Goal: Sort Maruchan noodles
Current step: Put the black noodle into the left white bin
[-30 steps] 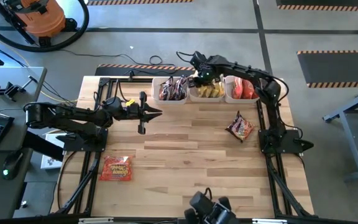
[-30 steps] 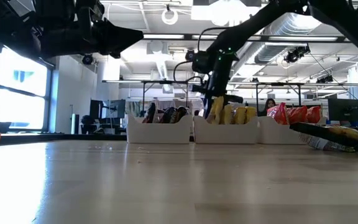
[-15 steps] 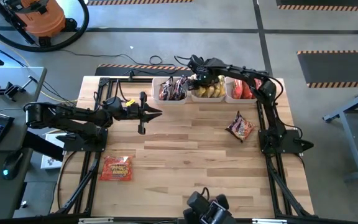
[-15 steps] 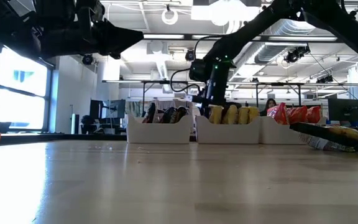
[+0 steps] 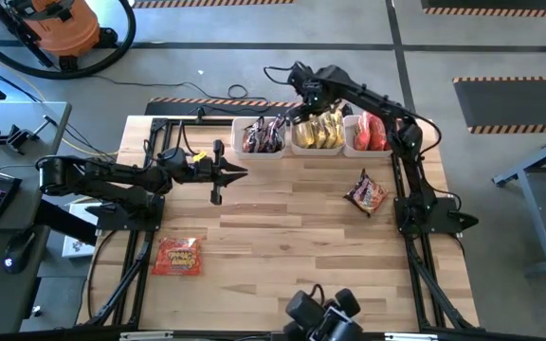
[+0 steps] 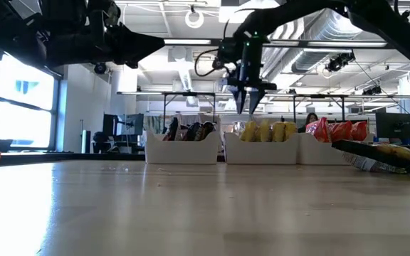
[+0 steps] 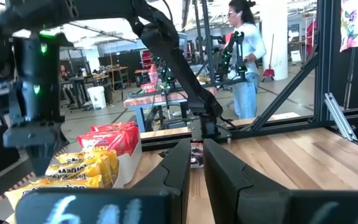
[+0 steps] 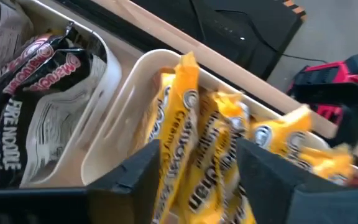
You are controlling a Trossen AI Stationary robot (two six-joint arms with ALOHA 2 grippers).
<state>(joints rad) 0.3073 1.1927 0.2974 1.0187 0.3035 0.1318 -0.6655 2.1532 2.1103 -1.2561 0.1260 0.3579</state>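
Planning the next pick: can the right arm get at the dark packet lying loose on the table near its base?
Probably yes: the right gripper hangs open and empty above the bins, and the dark packet lies alone on bare wood, nothing around it.

The left tool (image 7: 196,177) points across the wooden worktop (image 7: 291,155), its two dark fingers nearly together. Off to one side, yellow packets (image 7: 82,171) and red packets (image 7: 114,137) stand in white bins (image 7: 129,163), with the right tool (image 7: 36,146) hanging above the yellow ones. A person (image 7: 244,59) stands in the room beyond.

Noodle packets and bins, by colour

White bins (image 5: 316,147) on pale wood table (image 5: 282,227): dark brown packets (image 5: 263,134), yellow packets (image 5: 318,130), red packets (image 5: 372,134). Loose: red-orange packet (image 5: 177,256), dark maroon packet (image 5: 365,193).
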